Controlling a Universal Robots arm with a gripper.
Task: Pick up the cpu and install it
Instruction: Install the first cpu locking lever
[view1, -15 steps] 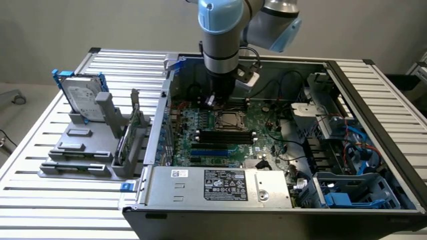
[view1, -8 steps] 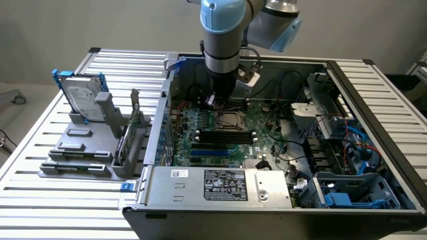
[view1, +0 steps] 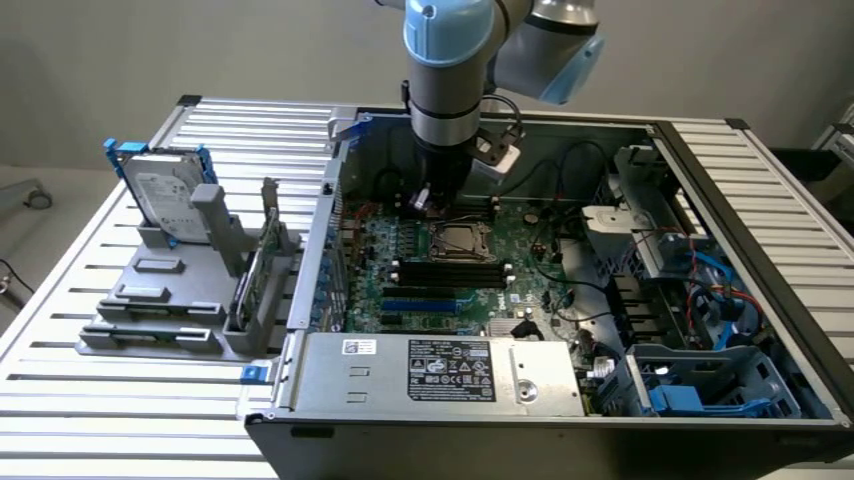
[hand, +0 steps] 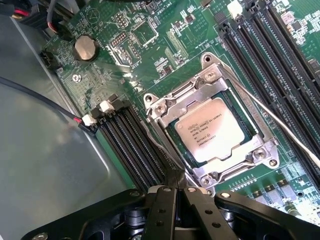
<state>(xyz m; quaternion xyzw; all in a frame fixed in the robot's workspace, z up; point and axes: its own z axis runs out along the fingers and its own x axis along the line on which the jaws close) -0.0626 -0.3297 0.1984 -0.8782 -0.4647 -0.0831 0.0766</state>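
Gripper (hand: 177, 192) sat low-centre in the wrist frame, fingers (hand: 162, 210) pressed together with nothing between them, tips just beside the near edge of the socket frame (hand: 165, 107); cpu (hand: 212, 130) was lying flat inside that socket, silver top up, printed text readable - centre-right of the wrist frame, apart from the fingertips; memory slots (hand: 132, 145) ran alongside the socket, coin cell (hand: 85, 48) at upper left; in the exterior view the arm (view1: 451, 90) came down from top centre into the open pc case (view1: 747, 330) - the socket (view1: 461, 240) sat mid-frame just below the gripper; hard drive (view1: 167, 190) stood upright in the grey rack (view1: 160, 300) at left, well apart.
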